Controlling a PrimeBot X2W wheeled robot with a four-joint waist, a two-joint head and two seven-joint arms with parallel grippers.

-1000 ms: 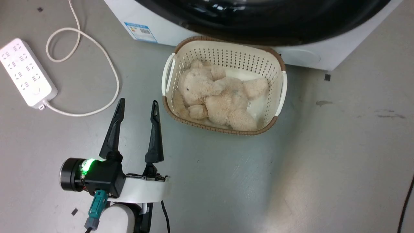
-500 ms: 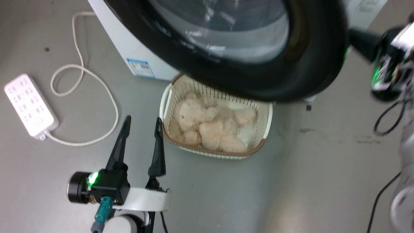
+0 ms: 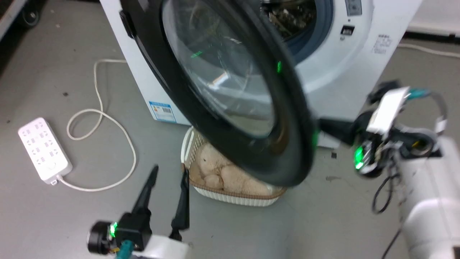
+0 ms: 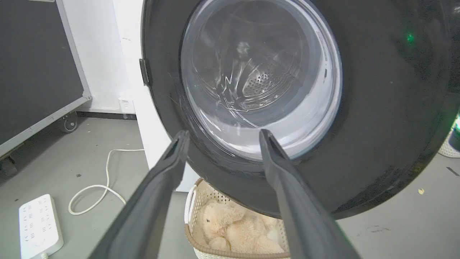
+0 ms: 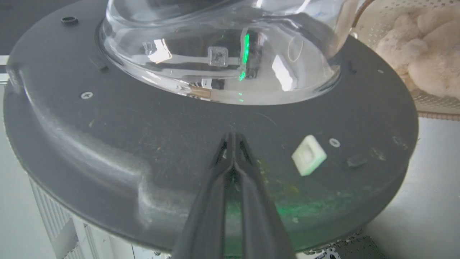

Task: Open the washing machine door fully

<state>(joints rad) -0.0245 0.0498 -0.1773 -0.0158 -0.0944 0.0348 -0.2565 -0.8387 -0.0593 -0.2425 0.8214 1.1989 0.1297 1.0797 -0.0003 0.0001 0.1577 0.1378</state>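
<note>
1. The washing machine door (image 3: 215, 82) stands partly open. It is hinged at the left side of the white machine (image 3: 337, 72), and its free edge is swung out to the near right. The drum opening (image 3: 298, 21) is uncovered on the far side of it.
2. Your right gripper (image 5: 233, 136) has its two fingers pressed flat together with nothing between them. In its wrist view the tips rest against the dull grey inner face of the door, close to the bulging glass bowl and beside a small white latch block (image 5: 309, 155). From the head view it reaches in from the right behind the door's free edge, so the tips are hidden there.
3. Your left gripper (image 3: 170, 172) is spread wide and holds nothing. It hangs over the floor at the near left, apart from the door, pointing at the glossy outer face.
4. A basket (image 3: 237, 199) sits on the floor in front of the machine, partly under the door's lower edge. A cream plush toy (image 3: 215, 172) lies inside it.
5. A white power strip (image 3: 45, 149) lies on the floor at the far left. Its cable (image 3: 135, 157) loops toward the machine.
</note>
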